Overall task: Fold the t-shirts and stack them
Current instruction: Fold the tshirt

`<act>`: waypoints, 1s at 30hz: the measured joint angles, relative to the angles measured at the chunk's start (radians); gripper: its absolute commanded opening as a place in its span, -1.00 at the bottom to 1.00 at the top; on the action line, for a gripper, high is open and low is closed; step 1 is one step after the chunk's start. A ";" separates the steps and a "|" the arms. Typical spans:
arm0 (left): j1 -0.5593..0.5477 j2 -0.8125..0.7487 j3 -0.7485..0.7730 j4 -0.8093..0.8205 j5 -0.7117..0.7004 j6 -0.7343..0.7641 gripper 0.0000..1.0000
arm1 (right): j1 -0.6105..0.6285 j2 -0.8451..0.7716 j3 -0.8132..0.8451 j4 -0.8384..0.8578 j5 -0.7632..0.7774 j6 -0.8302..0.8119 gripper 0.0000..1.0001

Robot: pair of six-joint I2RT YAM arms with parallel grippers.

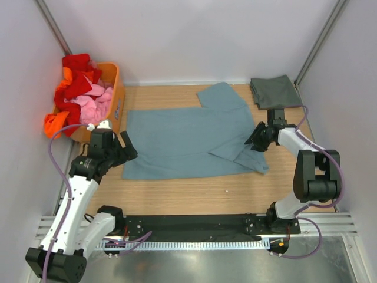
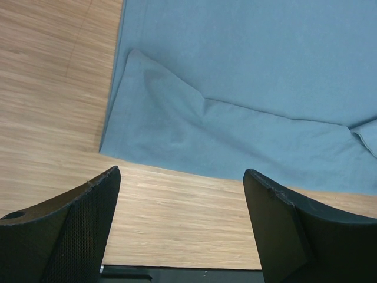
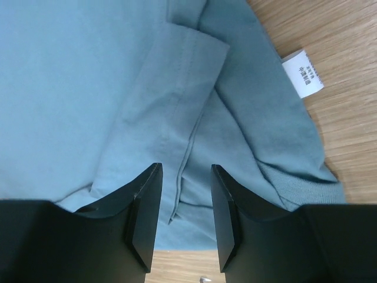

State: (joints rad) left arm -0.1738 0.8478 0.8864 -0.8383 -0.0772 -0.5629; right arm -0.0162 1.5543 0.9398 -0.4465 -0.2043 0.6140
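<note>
Toward the near left of the table [image 1: 177,197], the left gripper [image 2: 181,174] hangs over bare wood just off the near left corner of the blue t-shirt [image 1: 182,138]. Its fingers are spread wide with nothing between them. Toward the right edge, the right gripper [image 3: 185,174] sits low over the shirt's bunched right end, above a folded sleeve hem. Its jaws are a narrow gap apart and grip no cloth, and a white label [image 3: 303,73] shows at the shirt's edge nearby. The blue t-shirt lies spread flat across the middle of the table, one sleeve reaching toward the far edge. In the far right corner lies the folded grey-green t-shirt [image 1: 274,91]. At the far left corner stands an orange basket [image 1: 116,88] heaped with red and pink cloth [image 1: 85,88].
</note>
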 measured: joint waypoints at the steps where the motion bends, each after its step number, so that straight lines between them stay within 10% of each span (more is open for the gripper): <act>1: 0.000 -0.003 0.000 0.000 0.000 0.000 0.71 | 0.003 0.013 0.000 0.005 0.007 0.003 -0.11; 20: 0.006 -0.023 -0.001 0.003 0.000 0.007 0.71 | 0.047 0.180 0.073 0.076 0.056 0.017 -0.30; 30: 0.006 -0.023 -0.001 0.003 0.000 0.007 0.71 | 0.048 0.200 0.088 0.084 0.062 0.016 -0.97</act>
State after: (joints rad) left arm -0.1677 0.8246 0.8856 -0.8356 -0.0772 -0.5560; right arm 0.0319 1.7546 1.0279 -0.3630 -0.1425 0.6304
